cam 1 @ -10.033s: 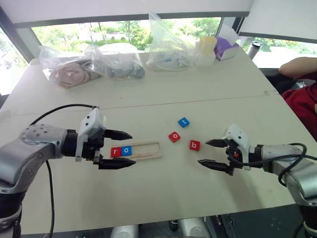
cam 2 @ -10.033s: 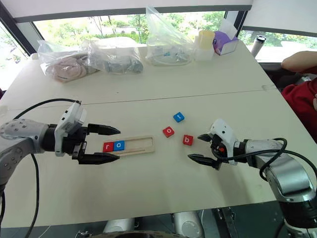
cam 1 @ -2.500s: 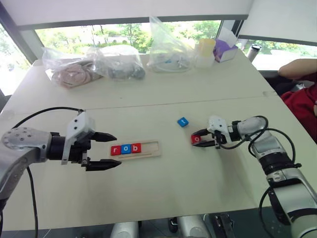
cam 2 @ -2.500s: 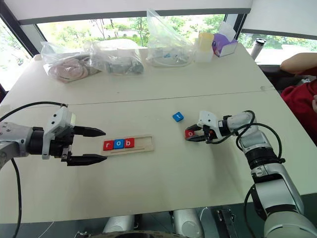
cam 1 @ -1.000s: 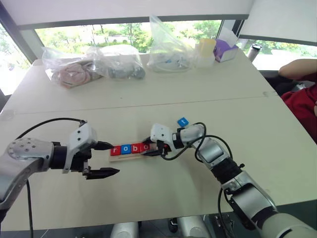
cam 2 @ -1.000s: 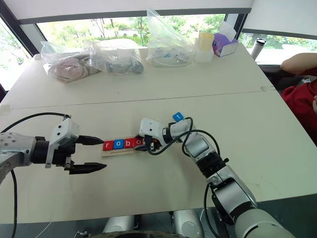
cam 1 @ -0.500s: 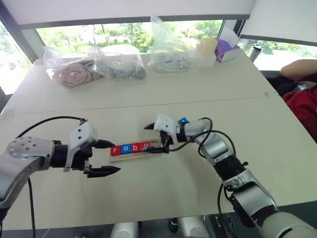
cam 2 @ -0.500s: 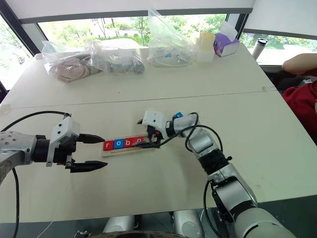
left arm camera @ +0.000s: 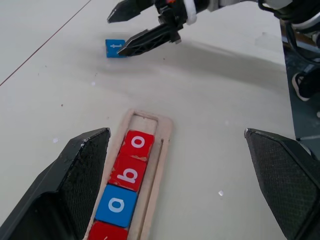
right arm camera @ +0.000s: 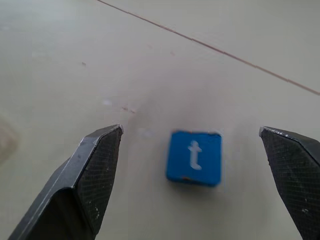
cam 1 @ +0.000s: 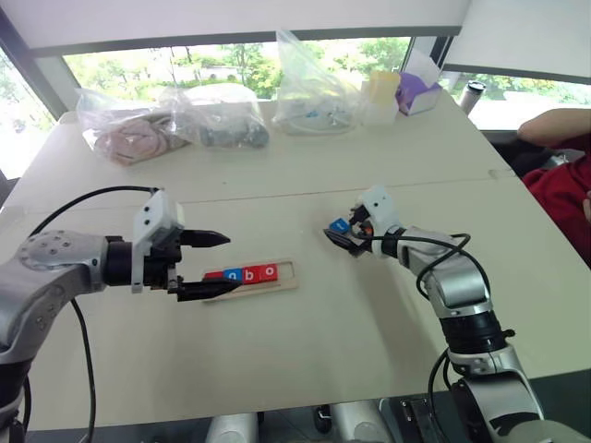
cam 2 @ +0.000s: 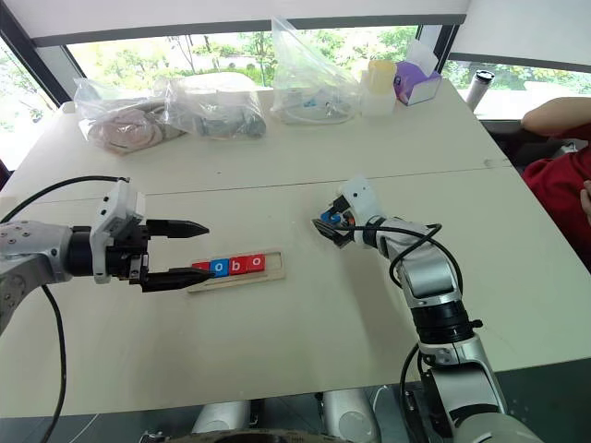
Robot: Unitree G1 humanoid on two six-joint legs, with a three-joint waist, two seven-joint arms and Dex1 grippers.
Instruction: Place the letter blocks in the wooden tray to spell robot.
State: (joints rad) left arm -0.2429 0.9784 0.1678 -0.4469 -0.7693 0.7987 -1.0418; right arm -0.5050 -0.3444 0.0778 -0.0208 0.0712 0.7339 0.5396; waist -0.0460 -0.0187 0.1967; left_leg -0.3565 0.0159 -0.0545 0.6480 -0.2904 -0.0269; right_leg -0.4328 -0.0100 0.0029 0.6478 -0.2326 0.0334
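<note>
The wooden tray (cam 1: 287, 270) lies mid-table holding a row of letter blocks: a red one cut off at the picture's edge (left arm camera: 102, 232), blue o (left arm camera: 116, 205), red b (left arm camera: 128, 172), red o (left arm camera: 138, 142). One slot at its right end is bare. My left gripper (cam 1: 235, 261) hovers open over the tray's left end, its lower finger covering the first tile from the head view. The blue t block (right arm camera: 194, 157) lies flat on the table to the tray's right. My right gripper (cam 1: 343, 233) is open, a finger on either side of the t, with nothing held.
Clear plastic bags (cam 1: 222, 115) of items, a yellow cup (cam 1: 383, 88) and a purple box (cam 1: 416, 88) line the table's far edge. A person in a red sleeve (cam 1: 563, 175) sits at the right. A seam (cam 1: 277, 196) crosses the tabletop behind the tray.
My right gripper opened, left the red o in the tray and swung right to the blue t. My left gripper rose a little by the tray's left end.
</note>
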